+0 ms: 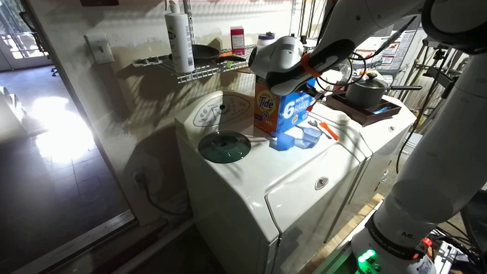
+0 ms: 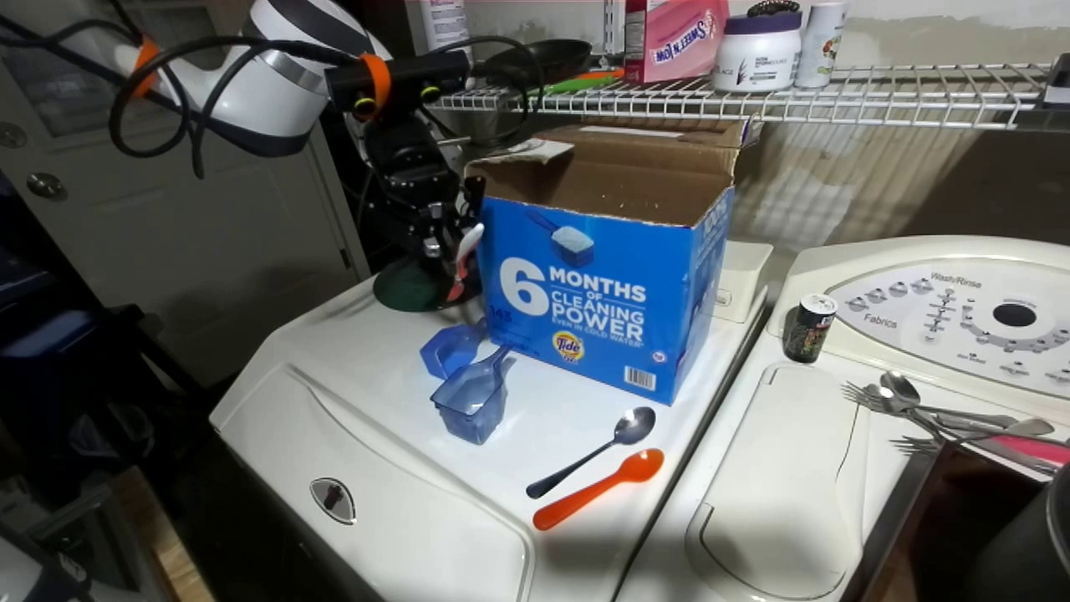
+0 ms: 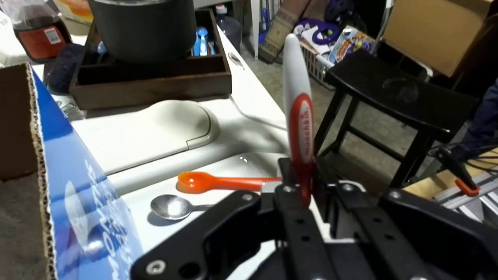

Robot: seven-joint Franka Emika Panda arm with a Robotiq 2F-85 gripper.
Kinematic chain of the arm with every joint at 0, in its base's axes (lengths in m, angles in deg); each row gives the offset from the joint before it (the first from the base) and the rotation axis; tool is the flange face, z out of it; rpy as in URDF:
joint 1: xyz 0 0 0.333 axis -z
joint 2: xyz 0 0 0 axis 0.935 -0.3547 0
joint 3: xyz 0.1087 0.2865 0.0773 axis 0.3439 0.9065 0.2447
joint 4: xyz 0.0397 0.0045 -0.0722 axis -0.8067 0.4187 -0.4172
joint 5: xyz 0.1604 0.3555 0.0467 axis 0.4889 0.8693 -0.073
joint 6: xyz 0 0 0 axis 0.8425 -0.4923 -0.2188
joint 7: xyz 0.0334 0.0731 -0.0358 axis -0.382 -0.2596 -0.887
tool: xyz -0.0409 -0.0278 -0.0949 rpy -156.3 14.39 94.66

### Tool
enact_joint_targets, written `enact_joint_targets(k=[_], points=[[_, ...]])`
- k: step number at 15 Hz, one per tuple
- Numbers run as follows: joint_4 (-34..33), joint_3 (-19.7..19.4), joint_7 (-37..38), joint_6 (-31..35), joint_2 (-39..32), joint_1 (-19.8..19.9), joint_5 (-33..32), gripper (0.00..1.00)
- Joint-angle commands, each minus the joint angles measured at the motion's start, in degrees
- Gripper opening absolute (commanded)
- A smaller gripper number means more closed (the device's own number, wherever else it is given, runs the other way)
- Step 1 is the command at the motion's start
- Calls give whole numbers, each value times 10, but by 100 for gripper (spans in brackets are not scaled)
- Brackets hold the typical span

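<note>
Your gripper (image 3: 303, 175) is clamped on the red-and-white utensil (image 3: 300, 120), gripping it by the red part, white end jutting out. In an exterior view the utensil tilts, red end lower, above the white machine (image 2: 376, 359).

Nearest obstacle for you: the big box (image 2: 602, 301), top open, its blue face just beside the gripper; whether the two touch, you cannot tell from here. Higher up, behind the box, runs the wire shelf (image 2: 911, 100) with a pan (image 2: 543, 60), pink box (image 2: 685, 38) and jar (image 2: 756, 54).

On the machine, before the blue face: two scoops (image 2: 472, 410) close together, then the metal spoon (image 2: 633, 426) and orange spoon (image 2: 577, 500) lying side by side. The green dome (image 1: 224, 146) sits off the orange end of the big box.

Across the gap you have the second machine (image 2: 769, 468), bearing a can (image 2: 808, 329), cutlery (image 2: 900, 390) and a tray (image 3: 155, 91) with the pot (image 3: 144, 35) in it. In your wrist view a stool (image 3: 404, 93) stands beyond the machine's edge
</note>
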Motion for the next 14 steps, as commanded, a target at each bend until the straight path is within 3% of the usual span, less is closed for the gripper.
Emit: enact_joint_targets(k=[1,10,14], points=[[19,-11,0,74,40,7,55,4],[52,-45,-43,275,68,15,194,4],[54,-53,-77,304,68,16,271,4]])
